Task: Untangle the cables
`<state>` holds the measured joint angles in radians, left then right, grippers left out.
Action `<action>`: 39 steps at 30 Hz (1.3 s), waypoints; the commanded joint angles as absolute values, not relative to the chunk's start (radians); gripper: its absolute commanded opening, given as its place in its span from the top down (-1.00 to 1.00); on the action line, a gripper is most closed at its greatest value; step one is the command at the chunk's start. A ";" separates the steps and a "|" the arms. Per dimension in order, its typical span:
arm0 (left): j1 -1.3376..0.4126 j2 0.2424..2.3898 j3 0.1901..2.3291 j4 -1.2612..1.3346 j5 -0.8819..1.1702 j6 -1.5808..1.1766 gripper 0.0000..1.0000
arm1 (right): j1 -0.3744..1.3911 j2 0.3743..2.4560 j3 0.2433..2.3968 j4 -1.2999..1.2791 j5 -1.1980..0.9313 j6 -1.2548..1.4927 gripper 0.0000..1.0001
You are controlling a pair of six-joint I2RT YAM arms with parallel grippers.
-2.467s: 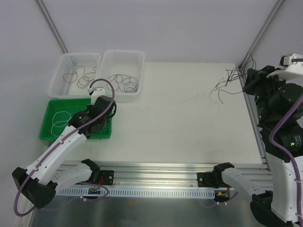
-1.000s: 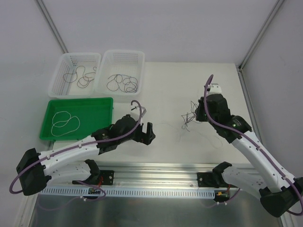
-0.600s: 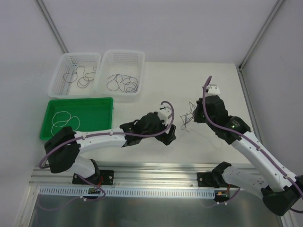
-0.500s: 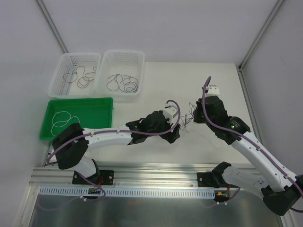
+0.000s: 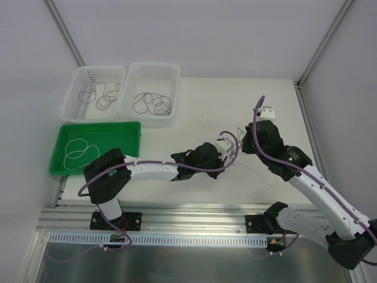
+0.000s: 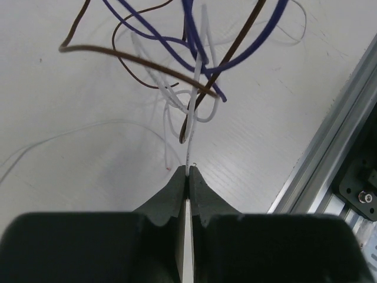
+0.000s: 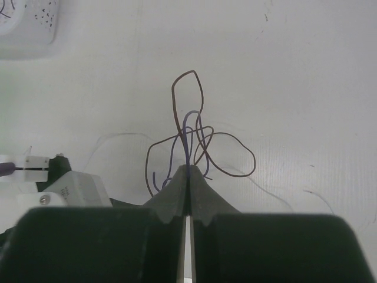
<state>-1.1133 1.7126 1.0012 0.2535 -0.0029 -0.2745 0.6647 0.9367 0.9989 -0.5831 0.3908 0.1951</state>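
Note:
The cables (image 5: 235,143) hang as a small tangle of purple, brown and white strands between my two grippers, at mid-table. In the left wrist view my left gripper (image 6: 188,172) is shut on a white cable (image 6: 195,100) that rises into purple (image 6: 250,50) and brown (image 6: 135,59) strands. The right wrist view has my right gripper (image 7: 188,168) shut on a purple cable (image 7: 187,132), with brown loops (image 7: 188,88) spreading above it. From above, the left gripper (image 5: 227,152) lies just left of the right gripper (image 5: 246,144).
Two white baskets (image 5: 100,68) (image 5: 154,65) at the back left hold sorted dark cables. A green tray (image 5: 118,147) holds a white loop (image 5: 79,152). An aluminium rail (image 5: 194,218) runs along the near edge. Thin pale strands lie on the table (image 6: 88,127).
My left arm swung right from the green tray to the tangle and closed its jaws on a white strand. The right arm brought the tangle in from the far right, then held still.

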 commanded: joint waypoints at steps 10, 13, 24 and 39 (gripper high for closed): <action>-1.120 1.237 0.816 0.216 -0.141 -0.273 1.00 | 0.582 0.919 0.885 -0.638 0.591 0.209 0.99; -1.118 1.105 0.778 0.189 -0.179 -0.276 1.00 | 0.528 0.914 0.842 -0.626 0.572 0.206 0.99; -1.075 0.763 0.755 0.005 -0.375 -0.307 1.00 | 0.420 0.934 0.802 -0.644 0.569 0.190 0.99; -0.977 0.949 0.666 -0.067 -0.417 -0.491 1.00 | 0.419 0.870 0.749 -0.592 0.400 0.166 0.77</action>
<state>-1.0042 0.9012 0.6910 -0.0528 -0.3954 -0.3908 0.4221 0.9077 0.7647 -0.6174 0.4503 0.1829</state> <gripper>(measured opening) 0.009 0.102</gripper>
